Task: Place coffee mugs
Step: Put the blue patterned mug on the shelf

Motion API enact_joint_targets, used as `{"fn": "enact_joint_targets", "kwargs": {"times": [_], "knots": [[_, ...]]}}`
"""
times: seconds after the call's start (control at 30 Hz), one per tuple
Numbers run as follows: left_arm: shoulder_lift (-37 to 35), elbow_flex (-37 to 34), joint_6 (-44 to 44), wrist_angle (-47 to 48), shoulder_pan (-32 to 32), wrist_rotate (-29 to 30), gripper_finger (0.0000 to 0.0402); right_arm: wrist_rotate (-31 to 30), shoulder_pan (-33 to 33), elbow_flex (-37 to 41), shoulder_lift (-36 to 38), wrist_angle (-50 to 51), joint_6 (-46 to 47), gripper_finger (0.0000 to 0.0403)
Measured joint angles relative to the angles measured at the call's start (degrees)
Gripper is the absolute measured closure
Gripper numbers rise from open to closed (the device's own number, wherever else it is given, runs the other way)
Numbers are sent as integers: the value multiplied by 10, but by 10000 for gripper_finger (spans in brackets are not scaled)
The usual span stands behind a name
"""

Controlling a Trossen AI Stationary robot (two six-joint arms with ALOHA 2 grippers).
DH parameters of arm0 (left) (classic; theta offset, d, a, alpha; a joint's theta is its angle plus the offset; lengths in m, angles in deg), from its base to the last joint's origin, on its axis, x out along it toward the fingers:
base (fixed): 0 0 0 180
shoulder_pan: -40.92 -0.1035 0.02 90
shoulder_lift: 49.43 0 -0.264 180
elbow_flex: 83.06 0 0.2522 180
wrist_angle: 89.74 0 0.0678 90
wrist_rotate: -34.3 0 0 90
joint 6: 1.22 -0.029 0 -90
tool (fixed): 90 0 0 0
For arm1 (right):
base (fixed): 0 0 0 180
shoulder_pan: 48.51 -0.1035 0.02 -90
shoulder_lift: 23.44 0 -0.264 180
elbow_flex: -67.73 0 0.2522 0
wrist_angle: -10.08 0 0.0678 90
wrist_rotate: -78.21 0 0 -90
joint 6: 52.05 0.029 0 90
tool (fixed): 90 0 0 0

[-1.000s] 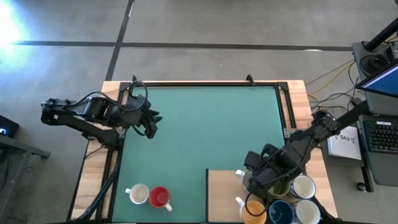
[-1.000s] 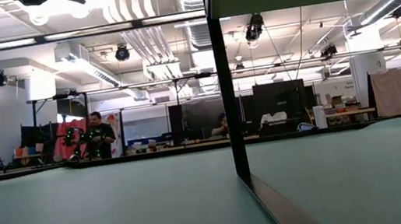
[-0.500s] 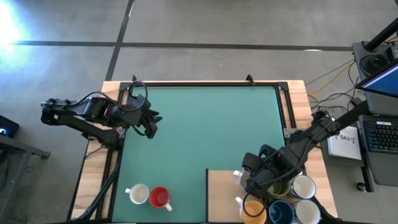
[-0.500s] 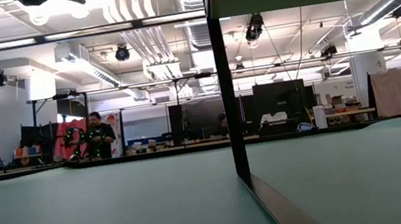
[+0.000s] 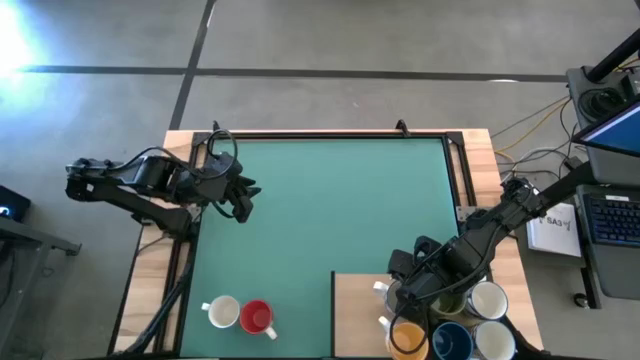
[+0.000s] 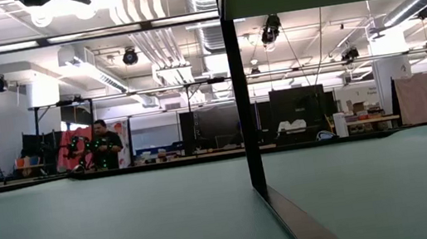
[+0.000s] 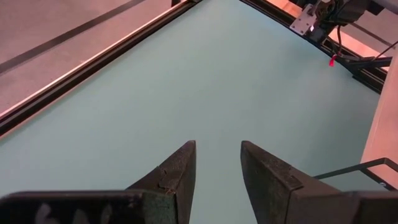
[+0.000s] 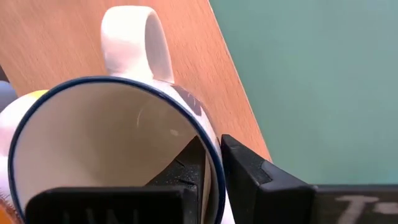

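r pincer (image 8: 211,171) lower than before – fingers straddling white mug (image 8: 112,155) rim; l pincer (image 7: 217,165) slightly parted, empty.

Mugs seen: 2 on mat – 1 white (image 5: 221,312), 1 red (image 5: 257,317); approx. 5 on board (image 5: 355,300); 2 arms.
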Motion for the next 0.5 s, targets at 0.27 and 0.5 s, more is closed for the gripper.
{"fn": "enact_joint_targets", "kwargs": {"times": [0.27,0.5], "knots": [[0,0,0,0,0,0,293,0,0,0,7,7,0,325],[3,0,19,0,2,-50,293,-23,0,0,43,5,15,312]]}}
